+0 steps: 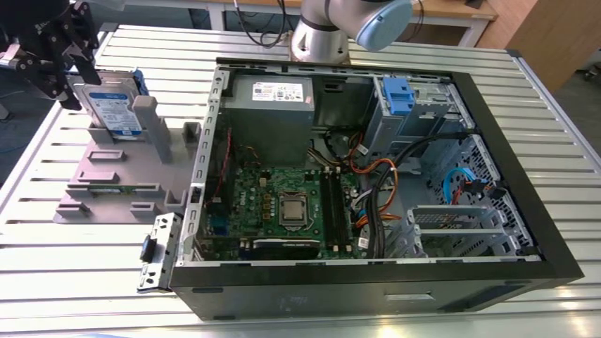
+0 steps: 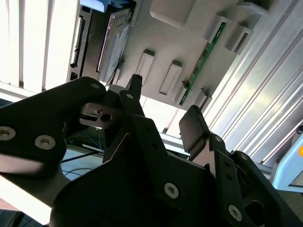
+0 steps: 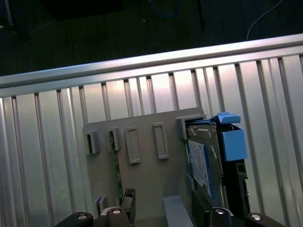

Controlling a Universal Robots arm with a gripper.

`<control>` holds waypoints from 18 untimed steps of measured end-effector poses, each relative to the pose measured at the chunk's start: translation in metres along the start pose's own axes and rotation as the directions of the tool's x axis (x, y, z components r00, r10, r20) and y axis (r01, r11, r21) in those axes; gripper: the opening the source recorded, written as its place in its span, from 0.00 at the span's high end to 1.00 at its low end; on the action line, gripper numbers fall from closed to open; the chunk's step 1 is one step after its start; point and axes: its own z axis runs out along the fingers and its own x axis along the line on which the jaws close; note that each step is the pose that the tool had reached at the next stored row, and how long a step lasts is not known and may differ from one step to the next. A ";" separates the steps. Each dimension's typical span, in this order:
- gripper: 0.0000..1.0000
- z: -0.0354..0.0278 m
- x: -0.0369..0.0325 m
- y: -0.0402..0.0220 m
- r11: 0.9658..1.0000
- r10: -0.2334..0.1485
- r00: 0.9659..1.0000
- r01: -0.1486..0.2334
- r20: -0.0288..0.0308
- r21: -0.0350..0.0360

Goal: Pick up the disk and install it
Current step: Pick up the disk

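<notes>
just beside the upright disk (image 1: 111, 107), the gripper (image 1: 75, 88) hangs with its fingers spread and nothing between them. the disk stands in a grey stand (image 1: 112, 179).

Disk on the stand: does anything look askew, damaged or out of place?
Nothing stands out. The disk stands upright on edge in the grey stand, its blue bracket around it, and the open tool is close by it.
</notes>
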 end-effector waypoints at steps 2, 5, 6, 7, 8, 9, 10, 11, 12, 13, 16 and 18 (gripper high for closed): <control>0.41 0.0000 0.0000 0.0000 1.000 0.000 1.000 0.000 0.000 0.000; 0.41 0.0000 0.0000 0.0000 1.000 -0.001 1.000 0.001 -0.002 0.000; 0.41 0.0000 -0.0001 0.0000 1.000 -0.002 1.000 0.002 -0.002 0.000; 0.41 0.0000 -0.0001 0.0000 1.000 -0.005 1.000 0.005 -0.003 0.000; 0.41 0.0000 -0.0001 0.0000 1.000 -0.008 1.000 0.008 -0.003 0.000; 0.41 0.0000 -0.0001 0.0000 1.000 -0.010 1.000 0.010 -0.003 0.000; 0.41 0.0000 -0.0001 0.0000 1.000 -0.011 1.000 0.011 -0.003 0.000; 0.41 0.0000 -0.0001 0.0000 1.000 -0.012 1.000 0.012 -0.003 0.000; 0.41 0.0000 -0.0001 0.0000 1.000 -0.012 1.000 0.012 -0.003 0.000; 0.41 0.0001 -0.0001 0.0000 1.000 -0.013 1.000 0.013 -0.003 0.000; 0.41 0.0007 -0.0001 0.0000 1.000 -0.014 1.000 0.014 -0.003 0.000; 0.41 0.0009 -0.0001 0.0000 1.000 -0.014 1.000 0.014 -0.003 0.000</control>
